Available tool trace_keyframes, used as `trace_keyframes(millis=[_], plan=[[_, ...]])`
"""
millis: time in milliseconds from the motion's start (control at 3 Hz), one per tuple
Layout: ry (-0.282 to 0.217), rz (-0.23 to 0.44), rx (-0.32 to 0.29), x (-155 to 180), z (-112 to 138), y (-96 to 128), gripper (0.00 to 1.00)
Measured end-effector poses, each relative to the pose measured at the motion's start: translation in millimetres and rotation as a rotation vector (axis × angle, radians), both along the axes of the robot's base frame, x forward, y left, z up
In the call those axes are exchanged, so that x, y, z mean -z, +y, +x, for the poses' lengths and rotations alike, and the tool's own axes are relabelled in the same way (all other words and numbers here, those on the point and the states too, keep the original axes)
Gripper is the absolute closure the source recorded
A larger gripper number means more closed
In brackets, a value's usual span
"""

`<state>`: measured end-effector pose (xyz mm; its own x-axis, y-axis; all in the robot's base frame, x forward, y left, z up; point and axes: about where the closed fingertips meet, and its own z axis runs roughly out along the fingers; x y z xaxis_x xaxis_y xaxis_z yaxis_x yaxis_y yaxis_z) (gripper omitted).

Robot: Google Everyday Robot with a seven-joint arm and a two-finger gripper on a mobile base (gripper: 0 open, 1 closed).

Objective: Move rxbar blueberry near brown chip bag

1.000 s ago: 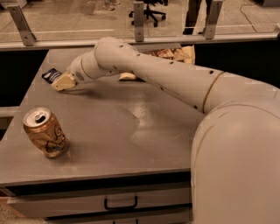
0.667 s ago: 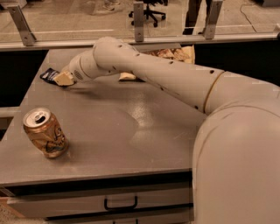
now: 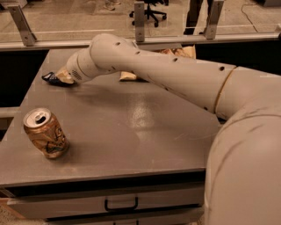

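The arm point(image 3: 175, 79) lies stretched low across the table point(image 3: 131, 118), from the near right to the far left corner. It reaches that way because the bar point(image 3: 51, 78) is there, a small dark blue wrapper flat on the top close to the left edge. The gripper point(image 3: 62, 76) is right at the bar, touching or nearly touching its right end. The wrist hides the closing parts from where I stand, so I cannot tell whether it has hold of the bar.

The bag point(image 3: 188, 51) lies along the far edge, mostly behind the arm. One cream end and some brown show above the forearm, and another pale scrap shows just under it. Bar and bag are well apart, so I judge the move is not yet made. The bar has to travel right along the back of the table.

A tan can point(image 3: 45, 133) stands near the front left, leaning a little, well clear of that path.

The top is dull grey metal, scuffed, with a soft sheen in the middle. A drawer point(image 3: 120, 204) with a dark handle sits below the front edge. Behind runs a low rail on metal posts point(image 3: 139, 19). Beyond it are a pale floor and an office chair point(image 3: 151, 9).
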<state>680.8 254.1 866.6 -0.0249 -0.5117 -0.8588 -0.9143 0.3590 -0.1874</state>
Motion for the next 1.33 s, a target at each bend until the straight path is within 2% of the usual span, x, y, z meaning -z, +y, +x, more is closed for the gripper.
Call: trace_keyframes(millis=[333, 667, 1000, 1333], plan=[[-0.046, -0.04, 0.034, -19, -9, -24, 1.0], [-0.074, -0.116, 0.091, -30, -23, -63, 1.0], [-0.098, -0.194, 0.183, -36, -32, -112, 1.0], [-0.101, -0.274, 0.289, -31, -34, -168, 1.0]])
